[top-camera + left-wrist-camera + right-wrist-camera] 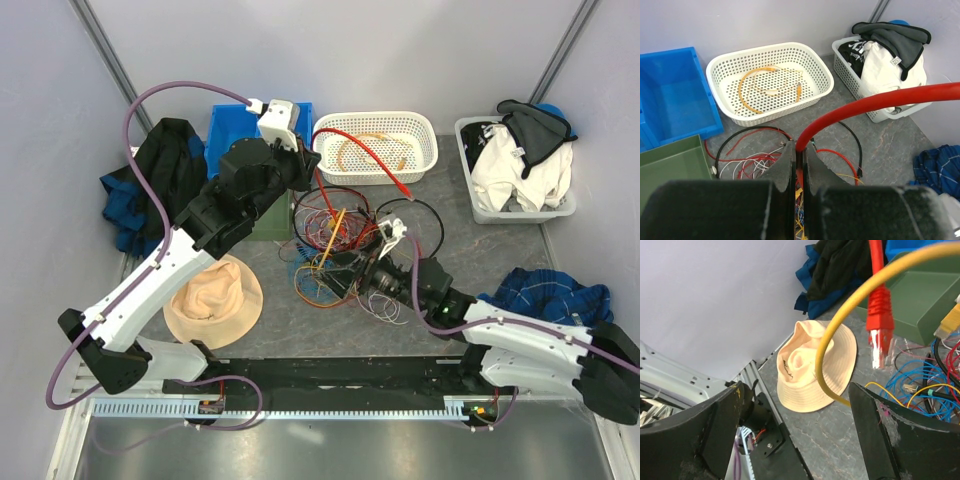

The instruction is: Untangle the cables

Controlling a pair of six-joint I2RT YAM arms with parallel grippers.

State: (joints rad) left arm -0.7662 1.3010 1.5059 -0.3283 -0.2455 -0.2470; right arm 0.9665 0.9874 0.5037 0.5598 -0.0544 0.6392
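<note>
Left wrist: L gripper [801, 152] clamps red cable [880, 100]; lift slow. R gripper [795, 405] spread wide, holds nothing; should pin yellow cable [826, 345] first.

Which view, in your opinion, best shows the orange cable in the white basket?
The left wrist view: the orange cable lies unobstructed, loops distinct, in the white basket. The top external view shows it smaller, under a red cable; the right wrist view misses it.

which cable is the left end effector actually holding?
The thick red cable, pinched in the shut left end effector and arching away. The orange-yellow cable lies loose in the white basket; the thin wires lie tangled on the table.
</note>
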